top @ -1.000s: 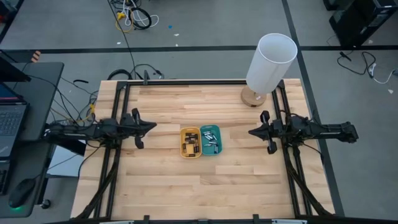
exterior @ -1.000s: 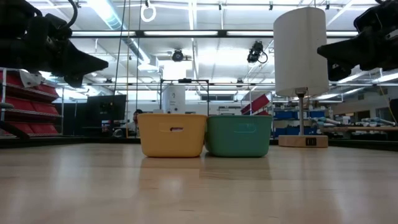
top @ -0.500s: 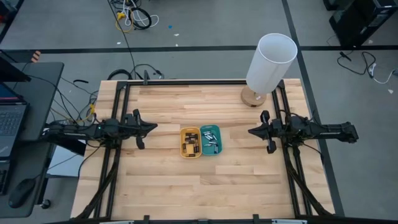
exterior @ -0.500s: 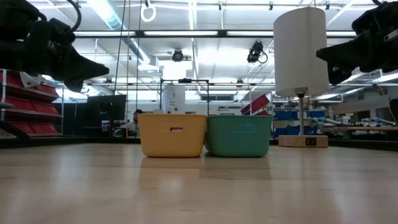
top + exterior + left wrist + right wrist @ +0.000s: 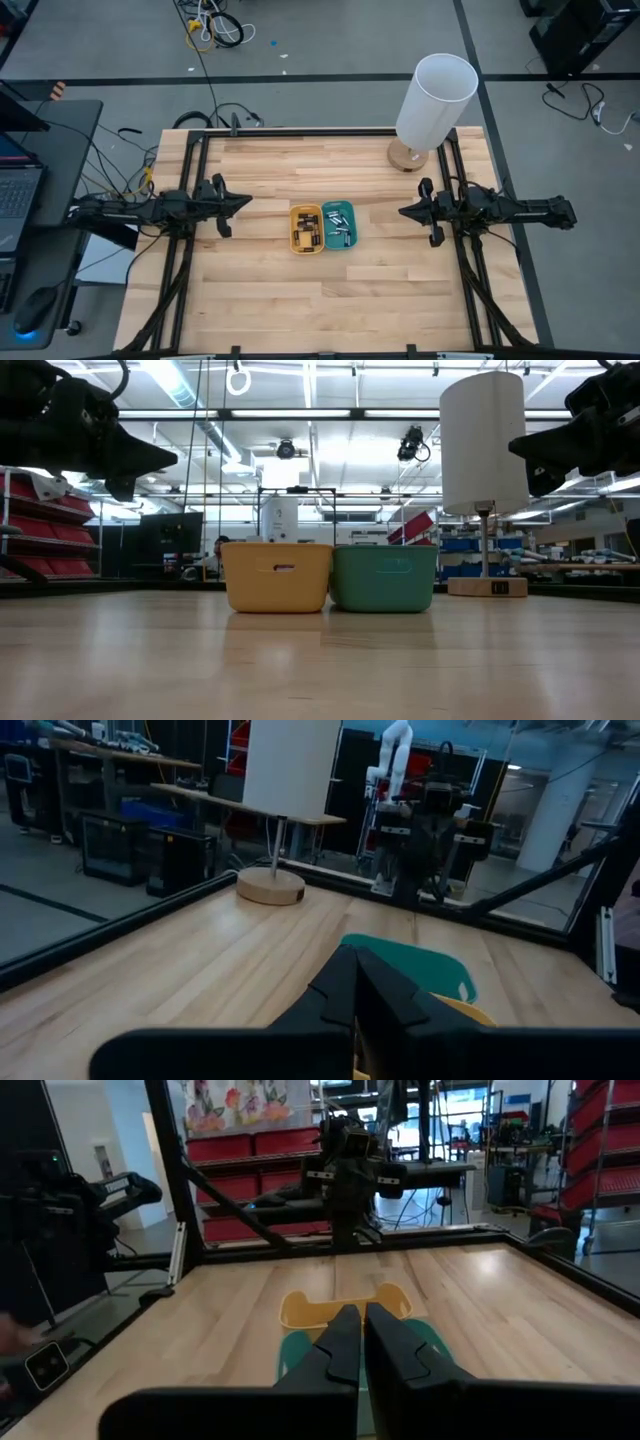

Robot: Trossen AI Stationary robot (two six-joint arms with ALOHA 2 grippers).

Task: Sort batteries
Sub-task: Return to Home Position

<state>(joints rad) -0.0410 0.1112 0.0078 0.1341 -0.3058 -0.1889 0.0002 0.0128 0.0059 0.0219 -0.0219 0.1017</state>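
A yellow tray (image 5: 306,228) and a teal tray (image 5: 338,224) stand side by side at the table's middle. Dark batteries (image 5: 306,232) lie in the yellow tray, silvery batteries (image 5: 339,224) in the teal one. My left gripper (image 5: 247,203) hovers shut above the table's left side, pointing level at the trays. My right gripper (image 5: 403,212) hovers shut above the right side, pointing level at the trays too. In the wrist views the shut left gripper (image 5: 352,960) and right gripper (image 5: 360,1318) each point over the trays. Neither gripper holds anything.
A lamp with a white cylindrical shade (image 5: 436,98) stands on a round wooden base (image 5: 407,157) at the table's far right corner. A black frame (image 5: 330,131) runs round the table's edges. Bare wood (image 5: 330,300) lies in front of the trays.
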